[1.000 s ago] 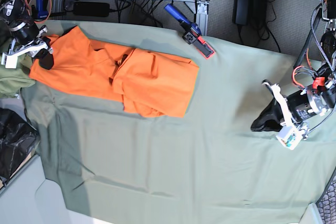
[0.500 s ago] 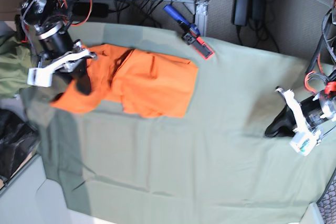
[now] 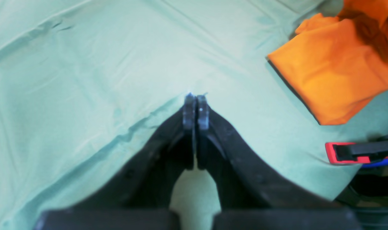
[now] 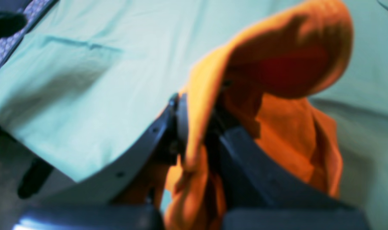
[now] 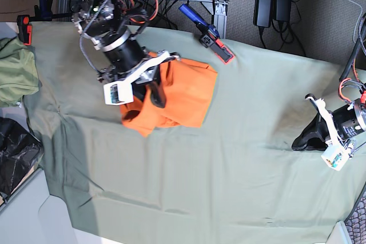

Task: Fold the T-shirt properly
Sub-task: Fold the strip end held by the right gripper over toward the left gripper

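Your right gripper [image 4: 194, 127] pinches a limp fold of the orange T-shirt [image 5: 186, 95], which looks light, soft and floppy, so grip edges or corners. Your left gripper [image 3: 195, 105] hovers with jaws pressed together above the table cloth [image 5: 229, 175], holding nothing.

Base looks straight down; wrist views close, sharing the T-shirt [image 5: 183, 92].

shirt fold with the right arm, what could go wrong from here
1. The right gripper pinches only a thin edge of the shirt; the cloth might slip out before the fold is laid down.
2. The carried part hangs bunched, so it may land wrinkled or crooked on the folded half.
3. The left gripper is shut and far off above the table cloth, so nothing pins the shirt; dragging could shift the whole stack.
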